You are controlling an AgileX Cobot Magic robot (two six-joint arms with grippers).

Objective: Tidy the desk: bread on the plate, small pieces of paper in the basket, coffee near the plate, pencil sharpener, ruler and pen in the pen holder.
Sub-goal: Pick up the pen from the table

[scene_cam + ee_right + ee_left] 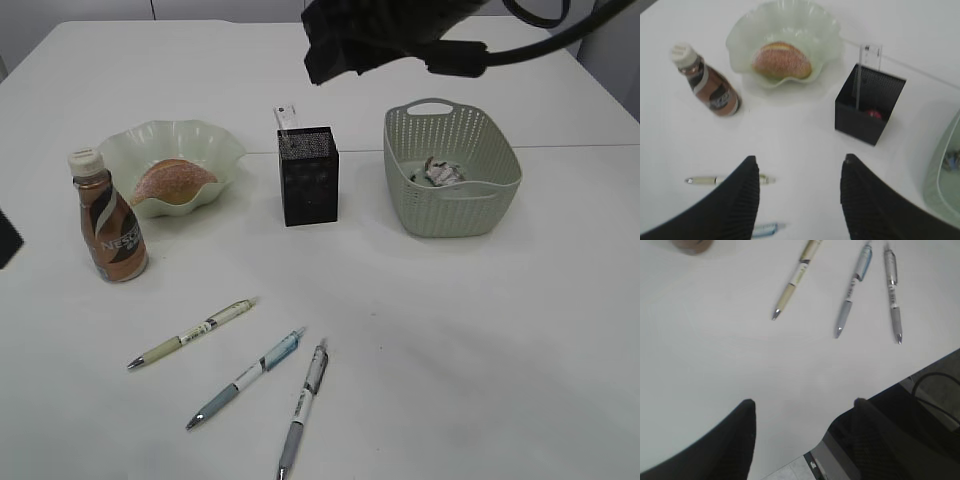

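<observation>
The bread [172, 180] lies in the wavy green plate [215, 140], and the coffee [108, 220] stands just in front of it. The black pen holder [308, 178] has the clear ruler [287, 118] standing in it. A small red thing [874, 114] lies inside it; whether it is the pencil sharpener I cannot tell. Crumpled paper [440, 172] is in the basket [450, 205]. Three pens [192, 334] [245, 377] [303, 405] lie on the desk in front. My left gripper [803, 405] is open and empty near the desk's front edge. My right gripper [800, 162] hangs open and empty above the desk in front of the holder.
The right arm [390, 35] hangs high over the desk. A black sliver of the left arm [8, 240] shows at the left edge. The desk's front edge [850, 425] runs beneath the left gripper.
</observation>
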